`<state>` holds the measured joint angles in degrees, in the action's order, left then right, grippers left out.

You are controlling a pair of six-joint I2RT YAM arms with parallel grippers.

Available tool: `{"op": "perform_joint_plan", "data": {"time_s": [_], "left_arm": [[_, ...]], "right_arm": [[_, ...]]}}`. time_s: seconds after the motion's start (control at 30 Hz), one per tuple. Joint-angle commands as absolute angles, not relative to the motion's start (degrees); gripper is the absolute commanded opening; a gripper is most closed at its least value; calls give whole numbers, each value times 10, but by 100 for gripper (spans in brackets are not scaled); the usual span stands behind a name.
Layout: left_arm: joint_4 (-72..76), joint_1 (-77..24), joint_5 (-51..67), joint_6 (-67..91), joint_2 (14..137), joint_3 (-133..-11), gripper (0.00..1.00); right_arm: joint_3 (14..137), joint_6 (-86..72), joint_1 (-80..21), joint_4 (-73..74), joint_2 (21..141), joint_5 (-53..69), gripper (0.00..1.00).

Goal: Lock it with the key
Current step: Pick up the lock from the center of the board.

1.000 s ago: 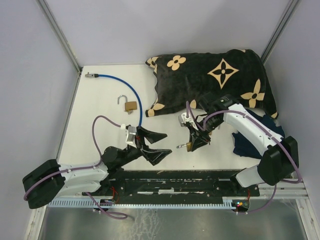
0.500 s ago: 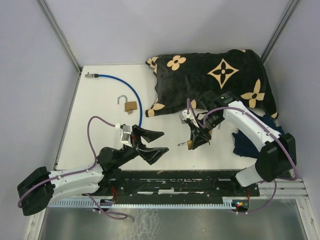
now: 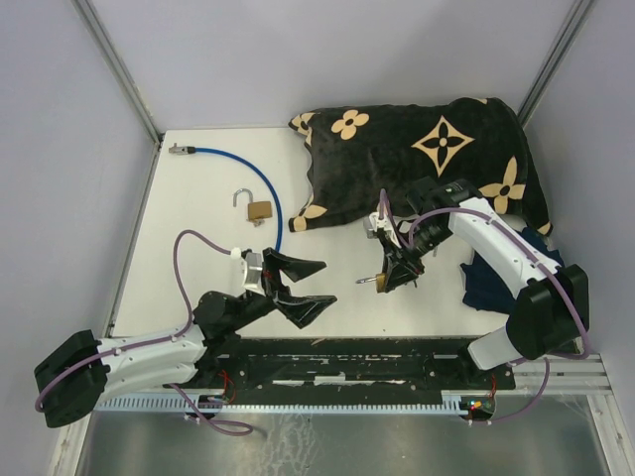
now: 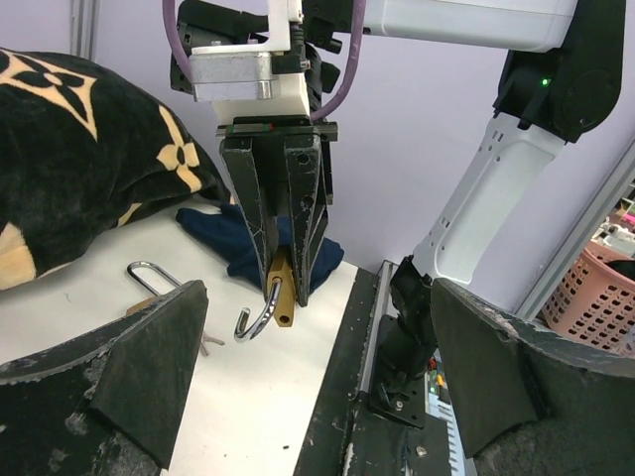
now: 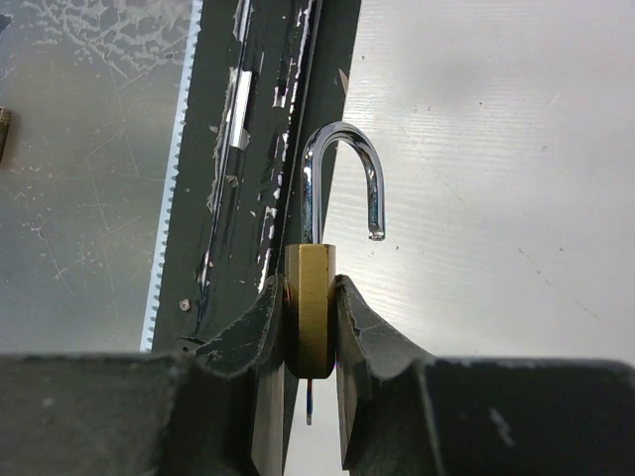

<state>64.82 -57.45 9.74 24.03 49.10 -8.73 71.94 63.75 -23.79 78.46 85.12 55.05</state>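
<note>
Just now the right gripper [image 3: 383, 284], its 2 fingers closed on the brass padlock with open steel shackle [image 5: 311, 302], moved a little rightward at the frame centre, while the left gripper [image 3: 317, 286] stays wide open to its left, so locking seems not started.

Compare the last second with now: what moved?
The right gripper, shut on a brass padlock with its shackle open, drifted slightly right. The left gripper stayed open, edging left. The second padlock, blue cable and patterned blanket stayed put.
</note>
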Motion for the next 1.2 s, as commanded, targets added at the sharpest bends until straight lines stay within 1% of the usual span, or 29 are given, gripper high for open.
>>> {"op": "perform_joint_plan", "data": {"time_s": [0.0, 0.33, 0.7, 1.17], "left_arm": [[679, -572, 95, 231, 479, -84, 99], [635, -572, 103, 190, 463, -97, 100], [522, -571, 73, 175, 353, -85, 99], [543, -572, 72, 182, 356, -78, 99]], "right_arm": [[748, 655, -233, 800, 843, 594, 2], [745, 648, -232, 792, 842, 588, 2], [746, 652, -232, 797, 842, 595, 2], [746, 650, -233, 793, 830, 601, 2]]}}
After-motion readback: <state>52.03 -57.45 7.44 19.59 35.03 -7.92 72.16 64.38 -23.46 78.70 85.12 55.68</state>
